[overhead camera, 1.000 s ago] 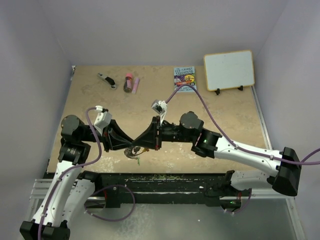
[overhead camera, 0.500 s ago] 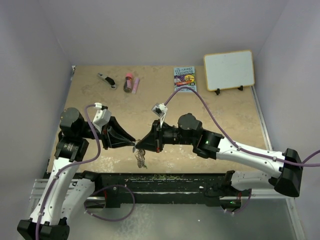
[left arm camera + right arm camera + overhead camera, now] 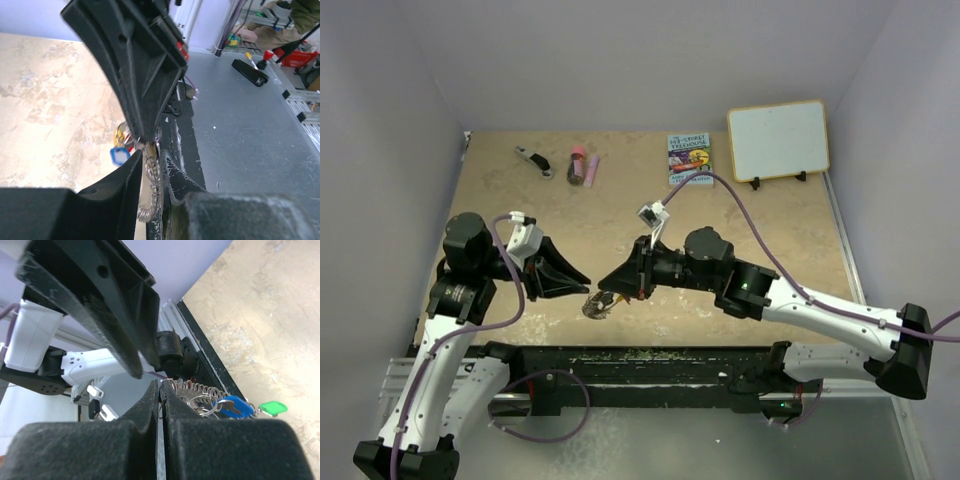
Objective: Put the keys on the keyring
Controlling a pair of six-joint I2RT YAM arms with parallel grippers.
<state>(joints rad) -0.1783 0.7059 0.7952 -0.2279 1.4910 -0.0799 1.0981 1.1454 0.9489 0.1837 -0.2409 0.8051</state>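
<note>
**Two-arm threading, apparently at a late stage.** The left pincer (image 3: 582,286) and right pincer (image 3: 605,291) meet tip to tip above the near part of the tabletop (image 3: 770,230). The keyring (image 3: 149,192) sits where they meet.

- **Left pincer:** the jaws stand narrowly apart with nothing between them.
- **Right pincer:** fully closed, with its tips at the rim. Whether it pinches the wire or a key cannot be told.
- **Done, as judged:** a blue key (image 3: 232,407) and a green key (image 3: 272,408) hang just beside the rim and seem already threaded. No loose key shows elsewhere.
- **Left, as judged:** seating any last key, then setting the ring down.
</note>
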